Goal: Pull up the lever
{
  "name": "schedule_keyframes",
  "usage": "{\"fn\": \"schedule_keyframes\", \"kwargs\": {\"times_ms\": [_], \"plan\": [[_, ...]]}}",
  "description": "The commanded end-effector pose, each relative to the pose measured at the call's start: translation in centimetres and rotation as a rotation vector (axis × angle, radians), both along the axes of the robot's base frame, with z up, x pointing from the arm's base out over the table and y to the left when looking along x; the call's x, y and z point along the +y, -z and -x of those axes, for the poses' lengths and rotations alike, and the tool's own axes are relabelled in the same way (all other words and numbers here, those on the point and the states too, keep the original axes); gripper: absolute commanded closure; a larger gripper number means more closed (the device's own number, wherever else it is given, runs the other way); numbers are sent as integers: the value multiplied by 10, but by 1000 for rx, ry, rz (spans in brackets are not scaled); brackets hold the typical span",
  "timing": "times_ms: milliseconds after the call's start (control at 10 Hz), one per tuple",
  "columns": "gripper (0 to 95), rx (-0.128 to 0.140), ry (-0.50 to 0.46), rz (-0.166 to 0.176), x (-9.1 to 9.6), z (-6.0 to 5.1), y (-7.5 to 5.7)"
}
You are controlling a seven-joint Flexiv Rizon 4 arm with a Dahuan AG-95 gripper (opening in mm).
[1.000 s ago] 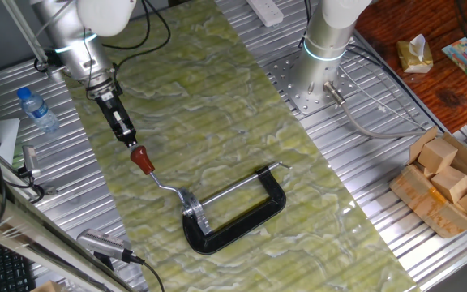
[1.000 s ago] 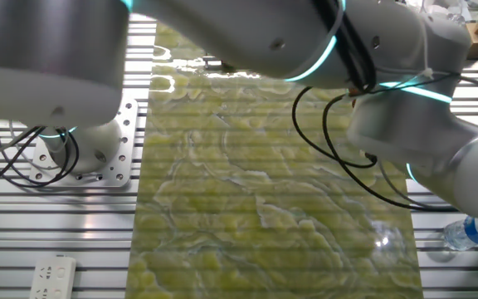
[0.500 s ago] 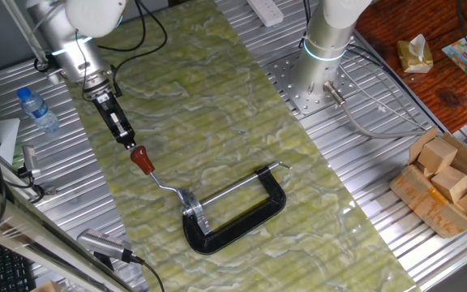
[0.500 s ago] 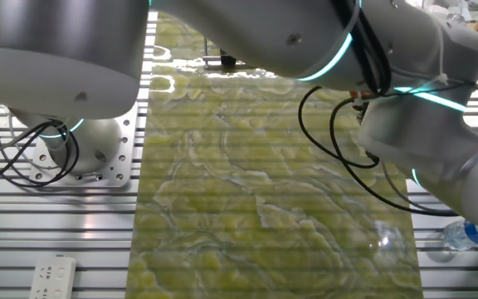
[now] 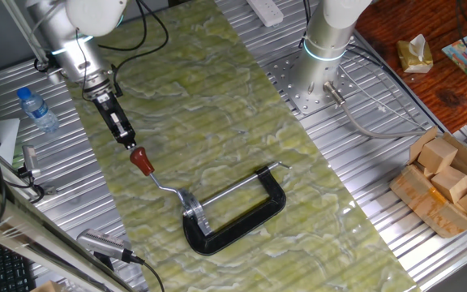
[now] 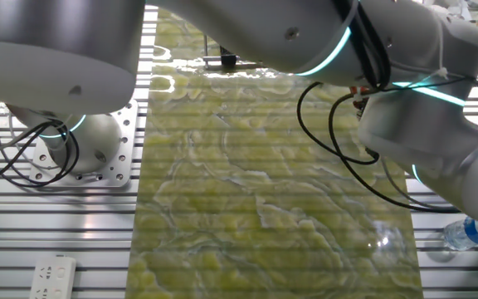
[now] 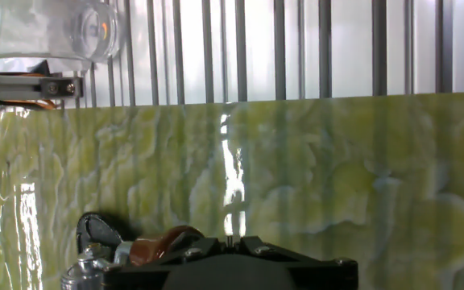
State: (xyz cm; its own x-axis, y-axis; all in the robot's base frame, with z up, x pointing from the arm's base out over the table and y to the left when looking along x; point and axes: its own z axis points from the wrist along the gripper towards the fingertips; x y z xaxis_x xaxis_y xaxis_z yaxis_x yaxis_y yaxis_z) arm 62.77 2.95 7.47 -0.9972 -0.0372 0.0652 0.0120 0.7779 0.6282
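Open green marbled mat (image 5: 217,105) around the black C-shaped clamp (image 5: 242,215) – clear plastic bottle (image 5: 37,109) off the mat's edge

One fixed view looks down from high; the other, also high, is arm-blocked; both share the mat (image 5: 217,105).

Clamp (image 5: 233,212) lay on the mat (image 5: 217,122). Lever (image 5: 156,177) ran from the clamp's left end up-left; gripper (image 5: 128,143) just beyond its knob. Bottle (image 5: 36,109) sat left of the clamp, off the mat; wooden blocks (image 5: 448,182) far right.
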Motion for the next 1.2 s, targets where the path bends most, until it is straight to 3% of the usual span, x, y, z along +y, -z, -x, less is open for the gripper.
{"fn": "schedule_keyframes", "kwargs": {"times_ms": [100,300,600,1000,1200], "plan": [[950,5,3,-8,1,0,-4],[950,-8,-9,-7,1,0,-3],[950,-51,-43,-40,-1,0,13],[950,-45,-34,-47,5,-2,17],[950,-31,-16,-63,10,-4,12]]}}
